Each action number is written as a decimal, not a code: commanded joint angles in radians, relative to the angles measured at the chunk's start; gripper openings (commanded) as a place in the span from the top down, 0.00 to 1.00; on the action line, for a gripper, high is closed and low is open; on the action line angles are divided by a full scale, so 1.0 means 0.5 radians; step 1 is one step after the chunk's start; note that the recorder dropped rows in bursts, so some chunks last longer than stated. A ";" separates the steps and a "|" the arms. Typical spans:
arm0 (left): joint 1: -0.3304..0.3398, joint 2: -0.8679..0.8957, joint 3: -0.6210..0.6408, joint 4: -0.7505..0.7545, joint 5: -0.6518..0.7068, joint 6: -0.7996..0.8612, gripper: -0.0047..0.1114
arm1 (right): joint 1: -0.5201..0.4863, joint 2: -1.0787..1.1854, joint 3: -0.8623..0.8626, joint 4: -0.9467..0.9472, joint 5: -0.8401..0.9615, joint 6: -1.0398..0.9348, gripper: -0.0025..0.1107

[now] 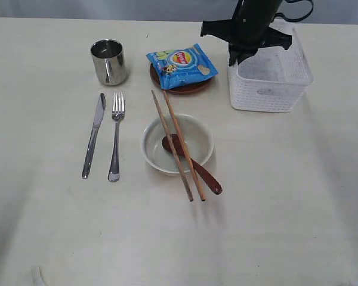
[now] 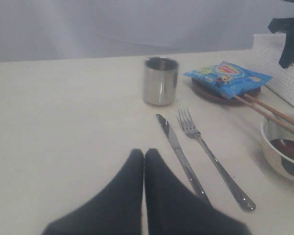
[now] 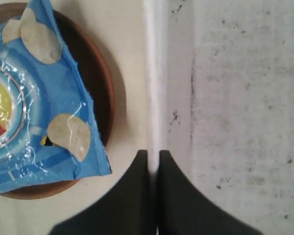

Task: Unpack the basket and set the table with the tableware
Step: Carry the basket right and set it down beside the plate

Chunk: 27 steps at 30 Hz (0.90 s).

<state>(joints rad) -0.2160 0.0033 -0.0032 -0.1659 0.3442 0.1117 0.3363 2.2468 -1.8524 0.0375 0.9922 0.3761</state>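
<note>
My right gripper (image 1: 235, 59) (image 3: 153, 152) is shut on the left wall of the white lattice basket (image 1: 268, 89), whose thin rim (image 3: 154, 73) runs between the fingertips. The basket's floor (image 3: 235, 98) is bare. The tableware is laid out on the table (image 1: 286, 208): a steel cup (image 1: 109, 61), a knife (image 1: 93, 136), a fork (image 1: 116, 136), and a cream bowl (image 1: 152, 156) holding the wooden spoon (image 1: 197, 167), with the chopsticks (image 1: 178, 143) across it. A small brown plate (image 1: 188, 89) lies left of the basket. My left gripper (image 2: 144, 152) is shut and empty, well above the table, near the knife.
A blue chip packet (image 1: 181, 64) lies on the brown plate, close beside my right gripper. The basket stands near the table's far right edge. Bare tabletop stretches along the near side and to the right of the bowl.
</note>
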 commanded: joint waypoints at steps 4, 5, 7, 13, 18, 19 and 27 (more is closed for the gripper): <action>-0.012 -0.007 0.006 0.009 -0.003 -0.003 0.96 | 0.010 -0.003 0.010 0.024 0.121 0.026 0.98; -0.012 -0.007 0.006 0.009 -0.003 -0.003 0.96 | 0.010 -0.003 0.010 0.024 0.121 0.019 0.98; -0.012 -0.007 0.006 0.009 -0.003 -0.003 0.96 | 0.010 -0.003 0.010 0.024 0.112 -0.015 0.98; -0.012 -0.007 0.006 0.009 -0.003 -0.003 0.96 | 0.010 -0.003 0.010 0.039 0.116 -0.022 0.98; -0.012 -0.007 0.006 0.009 -0.003 -0.003 0.96 | 0.010 -0.003 0.010 0.094 0.116 -0.067 0.98; -0.012 -0.007 0.006 0.009 -0.003 -0.003 0.96 | 0.010 -0.003 0.010 0.092 0.109 -0.067 0.98; -0.012 -0.007 0.006 0.001 -0.003 -0.003 0.96 | 0.010 -0.003 0.010 0.092 0.112 -0.153 0.98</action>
<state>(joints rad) -0.2160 0.0033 -0.0032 -0.1659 0.3442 0.1117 0.3414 2.2468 -1.8524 0.0626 1.0237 0.3221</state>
